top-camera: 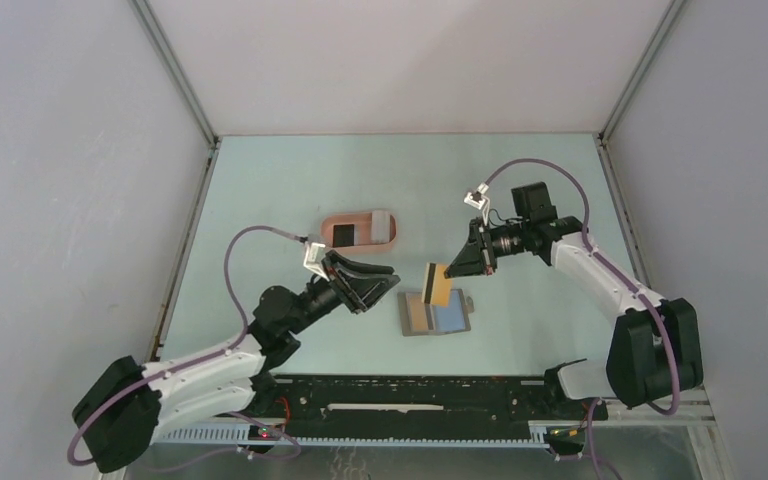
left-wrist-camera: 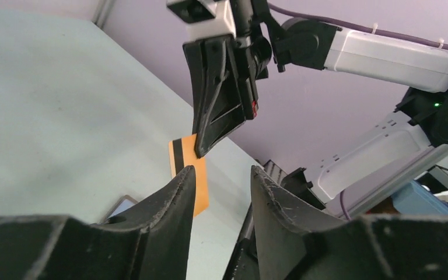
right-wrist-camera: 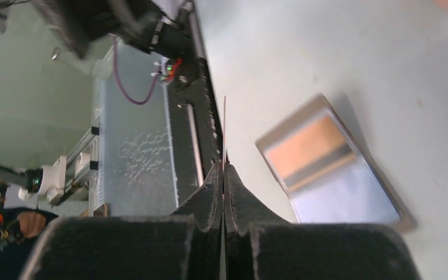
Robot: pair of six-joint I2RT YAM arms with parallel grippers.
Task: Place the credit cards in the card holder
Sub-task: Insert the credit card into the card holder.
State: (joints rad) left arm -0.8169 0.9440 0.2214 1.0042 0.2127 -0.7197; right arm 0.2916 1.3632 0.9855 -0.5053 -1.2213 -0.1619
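Grey wallet (top-camera: 436, 315) lies open on the pale green surface (top-camera: 520, 200) between two robot arms. Behind it sits the pink tray, apparently with a black card (top-camera: 343, 235) inside. Left gripper (top-camera: 382, 292) hovers spread and empty beside the wallet. Right gripper (top-camera: 452, 269), pressed together, pinches an orange card (top-camera: 438, 284) upright above the wallet.

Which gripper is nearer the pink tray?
Left. The left gripper sits just on the near side of the pink tray. The right gripper, shut on the yellow-orange card, is farther off to its right, over the grey wallet.
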